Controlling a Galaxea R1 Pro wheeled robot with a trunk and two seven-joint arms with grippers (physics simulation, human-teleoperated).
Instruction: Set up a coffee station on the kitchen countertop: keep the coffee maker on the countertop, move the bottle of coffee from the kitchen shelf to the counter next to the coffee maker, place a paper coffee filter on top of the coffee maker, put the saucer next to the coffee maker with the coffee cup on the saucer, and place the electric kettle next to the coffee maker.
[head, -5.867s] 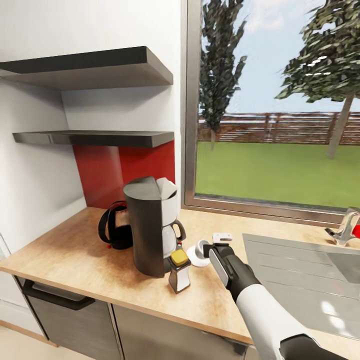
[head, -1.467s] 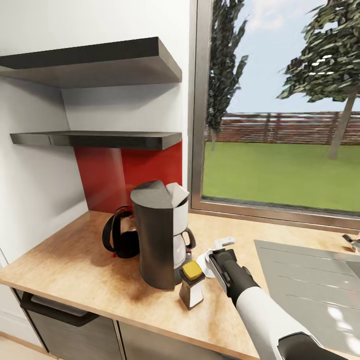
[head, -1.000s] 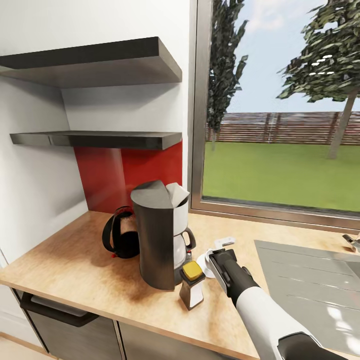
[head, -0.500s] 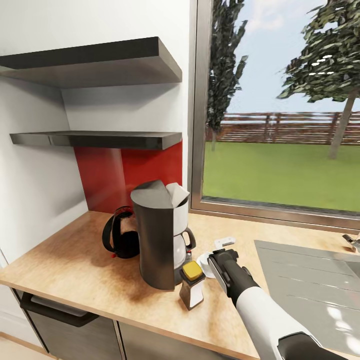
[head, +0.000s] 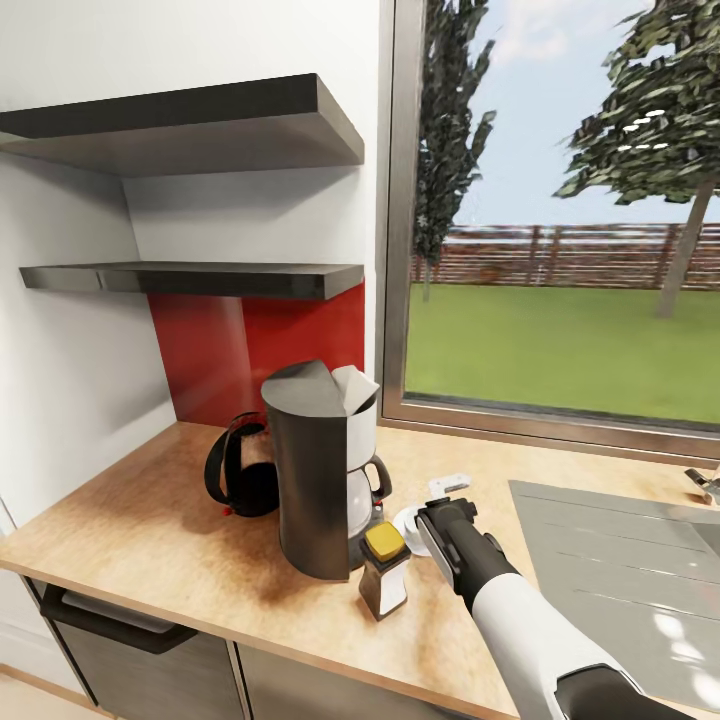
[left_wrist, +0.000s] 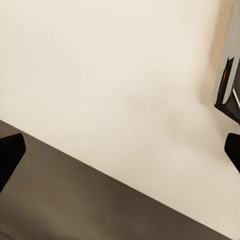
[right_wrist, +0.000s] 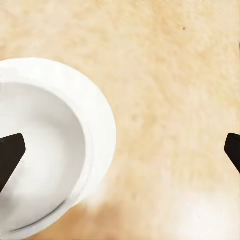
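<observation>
The right arm reaches forward and down, its white forearm ending in a black wrist. The right gripper (head: 447, 508) points downward with fingers spread wide. The left gripper (left_wrist: 120, 150) also stands spread

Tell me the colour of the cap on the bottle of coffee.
Yellow-gold, atop the grey and white bottle of coffee beside the coffee maker; the head view shows it best.

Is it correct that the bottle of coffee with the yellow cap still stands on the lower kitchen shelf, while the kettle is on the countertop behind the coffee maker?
Not quite. In the head view the bottle of coffee stands on the countertop, in front of the coffee maker, not on the shelf. The kettle is indeed on the countertop behind the coffee maker.
</observation>
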